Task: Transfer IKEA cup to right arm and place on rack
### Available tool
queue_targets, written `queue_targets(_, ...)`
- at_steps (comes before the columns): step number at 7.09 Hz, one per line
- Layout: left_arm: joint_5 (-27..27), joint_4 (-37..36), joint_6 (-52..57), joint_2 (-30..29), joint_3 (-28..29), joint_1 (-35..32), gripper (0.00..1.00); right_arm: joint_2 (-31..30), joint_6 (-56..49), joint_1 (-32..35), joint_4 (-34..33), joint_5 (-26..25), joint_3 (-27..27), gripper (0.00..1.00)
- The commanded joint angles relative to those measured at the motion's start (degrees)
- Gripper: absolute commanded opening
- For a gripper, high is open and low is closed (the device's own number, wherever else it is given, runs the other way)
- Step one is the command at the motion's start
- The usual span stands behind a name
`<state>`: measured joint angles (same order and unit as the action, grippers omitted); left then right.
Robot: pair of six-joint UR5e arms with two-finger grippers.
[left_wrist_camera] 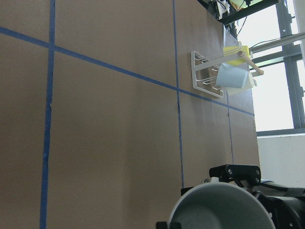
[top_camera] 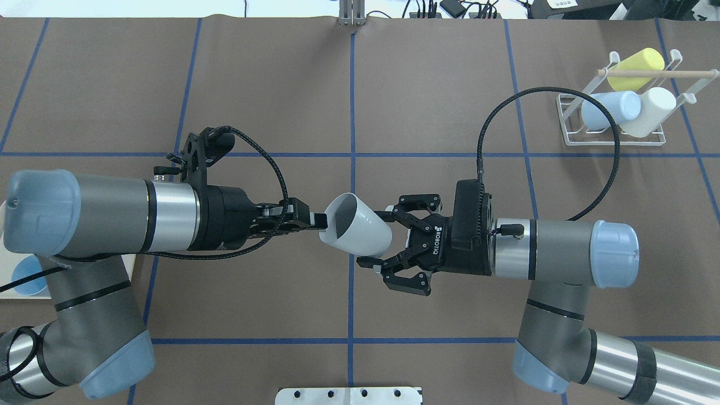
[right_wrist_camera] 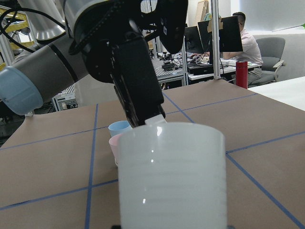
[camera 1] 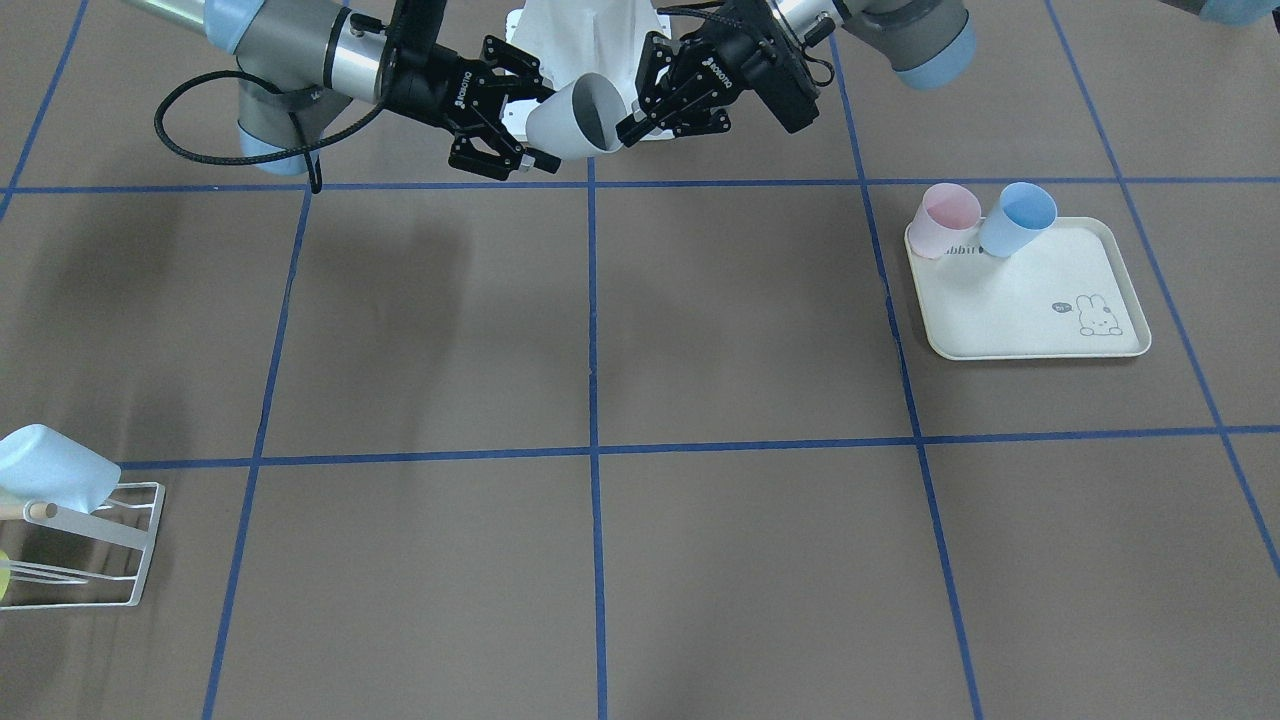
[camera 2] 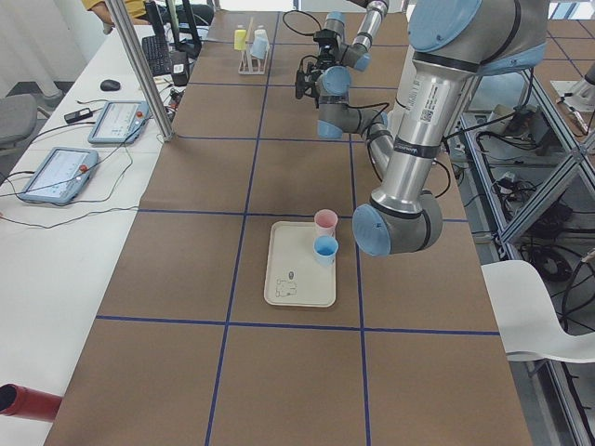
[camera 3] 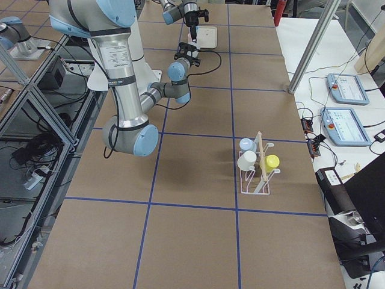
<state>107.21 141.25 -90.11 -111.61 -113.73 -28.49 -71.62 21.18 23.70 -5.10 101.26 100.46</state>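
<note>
A white IKEA cup (top_camera: 360, 233) hangs tilted over the table's centre tape line, at mid-frame in the overhead view, with its mouth turned toward the left arm. The left gripper (top_camera: 315, 220) is pinched onto the cup's rim. The right gripper (top_camera: 378, 238) meets it from the opposite side, jaws spread wide to either side of the cup's base and not clamped on it. The rack (camera 1: 110, 533) stands at the lower-left edge of the front-facing view, already carrying a yellow cup (top_camera: 635, 67), a pale blue cup (top_camera: 610, 109) and an off-white cup (top_camera: 649, 112). Between the handover and the rack lies brown table (top_camera: 450, 84) crossed by blue tape lines. Seen from overhead, the right arm's black cable (top_camera: 562, 90) loops out across the rack's near edge. On the far side, the rabbit-print tray (camera 1: 1010, 330) holds a pink cup (camera 1: 945, 220) and a blue cup (camera 1: 1018, 220) at one corner.
</note>
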Motion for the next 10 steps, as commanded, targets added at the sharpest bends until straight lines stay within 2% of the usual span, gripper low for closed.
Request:
queue_targets(1,0.0,0.1,0.0,0.0,-0.1,0.0,0.0,0.0,0.0,0.1,0.0,-0.1,0.0,0.38)
queue_targets(2,0.1,0.1,-0.1,0.0,-0.3,0.0,0.26,0.0,0.0,0.1,0.0,-0.2,0.0,0.33)
queue_targets(3,0.1,0.1,0.4,-0.1,-0.4,0.0,0.99,-0.1,0.0,0.1,0.0,-0.5,0.0,0.31)
queue_targets(5,0.6,-0.1,0.6,-0.1,-1.2,-0.3,1.0,-0.3,-0.1,0.6,-0.1,-0.5,0.2,0.26)
queue_targets(6,0.7,-0.2,0.7,0.4,-1.5,-0.9,1.0,-0.5,-0.1,2.6,-2.4,-0.3,0.2,0.23)
queue_targets(8,0.2,-0.4,0.6,0.9,-1.6,-1.7,1.0,-0.5,-0.2,10.5,-13.1,3.0,0.4,0.12)
queue_targets(10,0.0,-0.5,0.6,1.3,-1.6,-1.7,1.0,-0.3,-1.1,24.0,-25.9,17.3,1.9,0.05)
